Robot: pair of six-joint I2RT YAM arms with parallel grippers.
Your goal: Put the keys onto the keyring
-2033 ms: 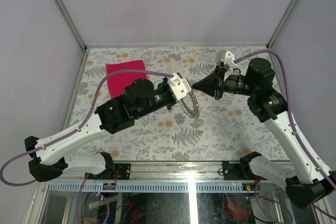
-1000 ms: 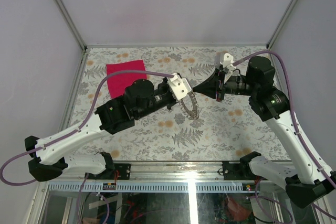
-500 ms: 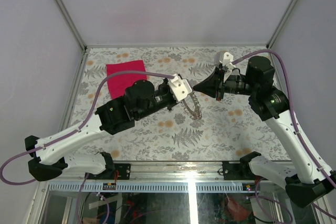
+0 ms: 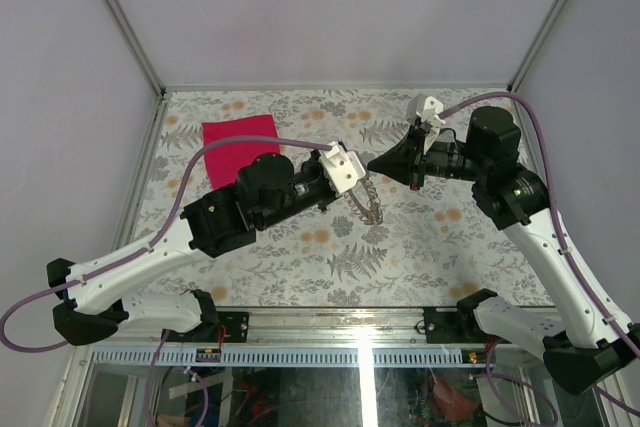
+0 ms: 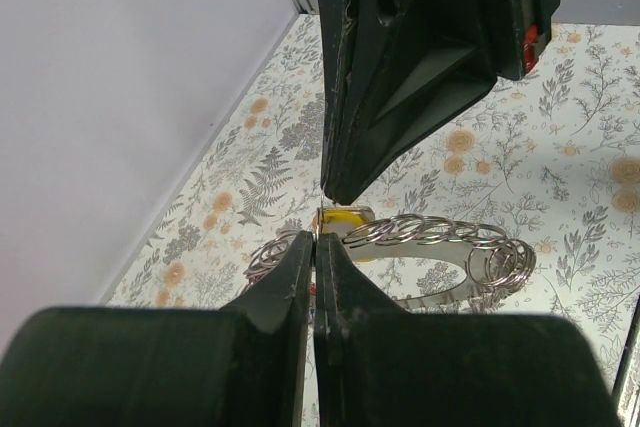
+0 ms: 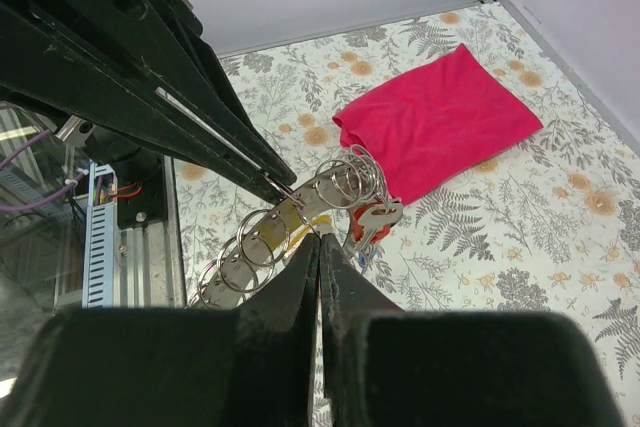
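Right gripper (image 6: 319,237) clenched on what looks like the keyring's wire end. Left gripper (image 5: 314,239) clenched on the keyring (image 5: 430,237), held in the air over mid-table, tips almost touching. Judgement: hold the ring steady and feed the key's hole along the wire end. A silver key (image 6: 376,215) appears to hang from the ring. Pink cloth (image 6: 440,117) beyond. No containers in view.

The table (image 4: 400,247) was covered edge to edge with a pale sheet printed with grey ferns and orange flowers. It was bounded by metal rails (image 4: 140,182) at the left, right and far sides. One pink-red cloth (image 4: 232,142) was laid flat on the print in the far left part, near the left rail but apart from it. Its edges were slightly skewed to the table's sides.
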